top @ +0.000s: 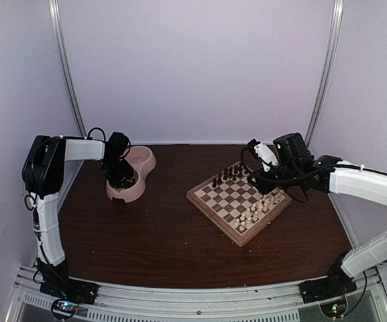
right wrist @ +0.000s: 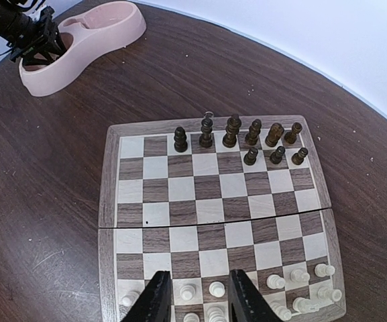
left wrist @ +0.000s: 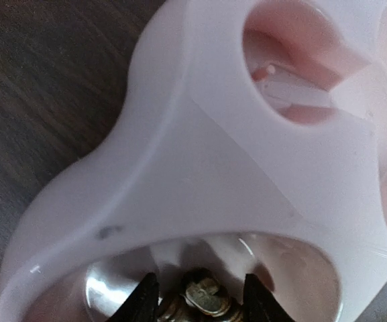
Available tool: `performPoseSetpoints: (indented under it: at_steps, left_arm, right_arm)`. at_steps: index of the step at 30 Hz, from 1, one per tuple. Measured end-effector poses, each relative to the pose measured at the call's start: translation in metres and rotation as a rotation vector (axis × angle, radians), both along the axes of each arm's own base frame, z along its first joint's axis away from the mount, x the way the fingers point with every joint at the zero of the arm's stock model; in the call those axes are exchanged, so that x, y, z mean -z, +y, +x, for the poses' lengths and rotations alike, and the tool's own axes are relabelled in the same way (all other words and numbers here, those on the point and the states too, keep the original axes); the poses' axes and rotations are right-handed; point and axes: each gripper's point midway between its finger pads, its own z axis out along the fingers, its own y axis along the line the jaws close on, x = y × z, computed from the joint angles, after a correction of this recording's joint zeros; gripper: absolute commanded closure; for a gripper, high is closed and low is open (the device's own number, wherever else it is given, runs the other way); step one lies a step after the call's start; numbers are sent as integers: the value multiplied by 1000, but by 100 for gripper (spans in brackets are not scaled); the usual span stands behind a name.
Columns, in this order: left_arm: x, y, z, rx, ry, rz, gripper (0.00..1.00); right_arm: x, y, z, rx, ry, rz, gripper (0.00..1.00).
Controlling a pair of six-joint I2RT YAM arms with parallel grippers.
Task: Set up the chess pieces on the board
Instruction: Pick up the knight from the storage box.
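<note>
Already nine dark brown chess pieces (right wrist: 232,131) stand in the board's (right wrist: 109,181) far two rows. More lie in the pink double bowl (left wrist: 200,168), where the left gripper's (left wrist: 201,303) jaws straddle them, apart. The right gripper (right wrist: 200,295) hovers part-open and empty over pale pawns (right wrist: 188,292).

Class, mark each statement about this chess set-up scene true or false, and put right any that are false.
1. The left gripper is down inside the pink double bowl. True.
2. The board holds no dark chess pieces. False: several stand along one edge, opposite the pale chessmen.
3. The right gripper holds a dark piece. False: its jaws stand apart with nothing between them, above the pale side of the board.
4. Brown pieces lie in the bowl between the left gripper's fingers. True.
</note>
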Motion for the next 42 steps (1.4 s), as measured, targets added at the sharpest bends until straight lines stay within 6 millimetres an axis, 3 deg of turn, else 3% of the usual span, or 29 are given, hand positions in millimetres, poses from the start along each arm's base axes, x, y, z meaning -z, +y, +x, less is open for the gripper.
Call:
performPoseSetpoints:
  at_steps: [7, 9, 12, 22, 26, 33, 38, 42]
  left_arm:
    - [-1, 0, 3, -62, 15, -19, 61]
    - [-1, 0, 3, -69, 19, -19, 69]
    - [2, 0, 2, -76, 27, -18, 91]
    - [-7, 10, 3, -21, 46, 71, 90]
    - [-34, 19, 2, 39, -5, 138, 89]
    - [-118, 21, 4, 198, -231, 204, 89]
    - [-139, 13, 0, 314, -323, 246, 88]
    - [-147, -15, -14, 495, -400, 223, 89]
  right_arm:
    - [1, 0, -1, -3, 4, -1, 69]
    - [0, 0, -1, -4, 5, -1, 69]
    - [-1, 0, -2, -8, 4, 4, 69]
    - [-1, 3, -5, -22, 15, 11, 69]
    - [-6, 5, -4, -30, 12, 22, 69]
    - [-10, 10, -6, -50, 20, 49, 69]
    - [-19, 23, -5, -82, 37, 97, 69]
    - [-27, 45, -4, -141, 89, 165, 69]
